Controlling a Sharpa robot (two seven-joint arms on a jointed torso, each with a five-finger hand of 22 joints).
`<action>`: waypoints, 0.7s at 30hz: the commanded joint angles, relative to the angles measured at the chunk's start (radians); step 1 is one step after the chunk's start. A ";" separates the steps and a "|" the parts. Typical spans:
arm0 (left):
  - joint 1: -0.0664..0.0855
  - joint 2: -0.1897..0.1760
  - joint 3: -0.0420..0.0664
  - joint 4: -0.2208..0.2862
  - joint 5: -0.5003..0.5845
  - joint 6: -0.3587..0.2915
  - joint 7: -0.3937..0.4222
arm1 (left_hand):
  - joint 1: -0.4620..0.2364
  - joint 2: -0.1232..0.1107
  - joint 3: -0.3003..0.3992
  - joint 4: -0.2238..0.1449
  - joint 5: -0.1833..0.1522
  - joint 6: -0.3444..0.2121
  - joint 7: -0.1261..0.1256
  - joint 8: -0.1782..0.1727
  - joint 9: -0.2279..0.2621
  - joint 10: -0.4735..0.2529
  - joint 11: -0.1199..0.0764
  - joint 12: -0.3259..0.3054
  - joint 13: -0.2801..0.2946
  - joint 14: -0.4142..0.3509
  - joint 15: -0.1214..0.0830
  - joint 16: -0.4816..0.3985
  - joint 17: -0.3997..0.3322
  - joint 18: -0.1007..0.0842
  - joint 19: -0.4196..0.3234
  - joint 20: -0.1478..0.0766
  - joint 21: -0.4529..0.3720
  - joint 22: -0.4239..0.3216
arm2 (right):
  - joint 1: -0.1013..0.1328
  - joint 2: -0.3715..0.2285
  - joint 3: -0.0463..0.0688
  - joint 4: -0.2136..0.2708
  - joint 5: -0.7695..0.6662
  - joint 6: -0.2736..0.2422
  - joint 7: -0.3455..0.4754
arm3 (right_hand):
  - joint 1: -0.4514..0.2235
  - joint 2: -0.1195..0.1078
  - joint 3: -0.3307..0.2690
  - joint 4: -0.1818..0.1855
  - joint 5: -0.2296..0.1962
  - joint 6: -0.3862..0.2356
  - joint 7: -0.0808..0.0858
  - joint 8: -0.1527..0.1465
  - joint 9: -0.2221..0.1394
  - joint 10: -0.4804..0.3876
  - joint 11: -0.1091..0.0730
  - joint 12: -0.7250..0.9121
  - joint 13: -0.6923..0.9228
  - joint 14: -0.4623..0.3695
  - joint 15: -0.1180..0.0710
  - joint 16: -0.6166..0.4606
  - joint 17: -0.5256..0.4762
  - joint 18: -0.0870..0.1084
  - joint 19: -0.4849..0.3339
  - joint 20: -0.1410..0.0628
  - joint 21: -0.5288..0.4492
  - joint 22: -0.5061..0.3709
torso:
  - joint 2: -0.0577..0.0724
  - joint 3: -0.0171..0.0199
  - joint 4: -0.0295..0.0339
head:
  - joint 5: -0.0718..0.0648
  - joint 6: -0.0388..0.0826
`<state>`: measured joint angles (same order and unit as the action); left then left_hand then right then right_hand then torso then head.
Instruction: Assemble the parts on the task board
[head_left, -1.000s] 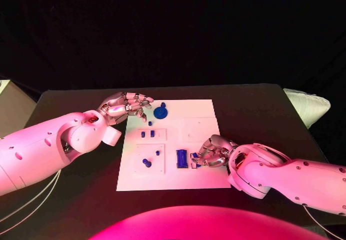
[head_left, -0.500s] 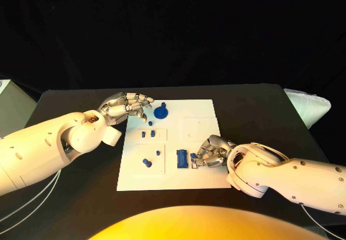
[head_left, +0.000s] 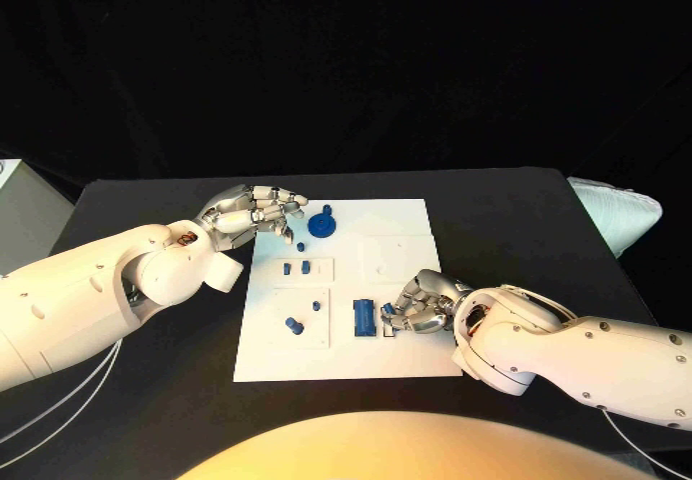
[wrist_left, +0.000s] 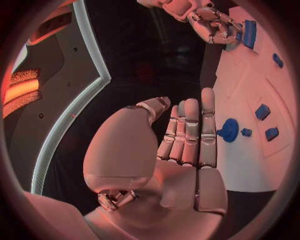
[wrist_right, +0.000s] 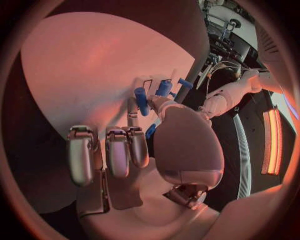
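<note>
Head view: the left hand hovers at the task board's far left corner, fingers curled, nothing visibly held; the right hand hovers with fingertips by a blue block near the board's right edge. Left wrist view: straight fingers together beside a round blue part.

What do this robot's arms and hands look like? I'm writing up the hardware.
Both arms are bulky, smooth, rounded white shells. Thin pale cables trail beside the left arm and right arm. The left hand and right hand are silver metal with segmented fingers.
</note>
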<state>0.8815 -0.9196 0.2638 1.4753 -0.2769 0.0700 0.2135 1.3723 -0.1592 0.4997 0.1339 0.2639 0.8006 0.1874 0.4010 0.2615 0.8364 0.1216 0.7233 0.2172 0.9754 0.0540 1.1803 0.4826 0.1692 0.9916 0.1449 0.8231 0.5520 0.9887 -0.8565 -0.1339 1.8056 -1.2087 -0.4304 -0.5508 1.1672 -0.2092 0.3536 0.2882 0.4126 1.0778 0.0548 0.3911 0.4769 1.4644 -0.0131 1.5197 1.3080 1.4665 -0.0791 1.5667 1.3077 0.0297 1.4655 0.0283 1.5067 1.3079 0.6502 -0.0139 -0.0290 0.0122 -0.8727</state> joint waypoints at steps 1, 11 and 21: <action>0.000 0.001 0.001 0.001 -0.004 0.020 0.002 | 0.000 0.007 0.001 0.006 0.004 0.000 0.000 0.005 -0.001 -0.005 -0.001 0.006 -0.001 -0.004 -0.003 -0.005 0.001 0.015 0.007 -0.001 -0.006 -0.001 | -0.001 -0.001 0.000 0.003 -0.013 0.016 -0.001 | -0.009 0.014 0.007 0.001 0.007 0.005 -0.004 0.005 0.002 0.086 -0.009 0.006 0.238 0.104 -0.005 0.004 0.263 -0.018 0.092 -0.007 0.004 0.241 | 0.000 0.0000 -0.0001 | 0.001 0.000; 0.000 0.000 0.001 0.002 -0.009 0.024 -0.001 | 0.000 0.007 0.001 0.006 0.004 0.000 0.000 0.005 -0.001 -0.005 -0.001 0.006 -0.001 -0.004 -0.003 -0.005 0.001 0.015 0.007 -0.001 -0.006 -0.001 | -0.001 -0.004 0.000 0.010 -0.020 0.045 -0.003 | -0.036 0.021 0.010 0.002 0.009 0.011 -0.007 0.011 0.004 0.093 -0.012 0.019 0.246 0.104 -0.008 0.004 0.263 -0.021 0.096 -0.009 0.020 0.247 | 0.000 -0.0002 -0.0006 | 0.001 0.000; -0.001 0.001 0.001 0.001 -0.010 0.024 -0.002 | 0.000 0.008 0.001 0.007 0.005 0.000 0.000 0.006 -0.001 -0.006 -0.001 0.006 -0.001 -0.005 -0.002 -0.005 0.001 0.015 0.007 -0.001 -0.007 -0.002 | -0.001 -0.004 0.000 0.014 -0.032 0.061 -0.006 | -0.042 0.019 0.009 0.001 0.008 0.012 -0.008 0.012 0.004 0.093 -0.012 0.021 0.247 0.104 -0.008 0.004 0.263 -0.021 0.096 -0.009 0.021 0.247 | 0.001 -0.0010 -0.0005 | 0.002 0.000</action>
<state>0.8815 -0.9203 0.2638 1.4752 -0.2835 0.0753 0.2085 1.3723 -0.1592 0.4997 0.1339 0.2639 0.8006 0.1874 0.4008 0.2616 0.8364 0.1215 0.7233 0.2174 0.9754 0.0540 1.1803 0.4824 0.1691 0.9916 0.1449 0.8196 0.5510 0.9890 -0.8616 -0.1337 1.8160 -1.2238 -0.3952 -0.5554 1.1356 -0.1908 0.3589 0.2882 0.4165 1.0827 0.0499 0.3986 0.4816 1.4653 -0.0196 1.5388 1.3076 1.4665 -0.0791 1.5667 1.3079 0.0142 1.4643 0.0271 1.5238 1.3076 0.6502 -0.0144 -0.0295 0.0140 -0.8727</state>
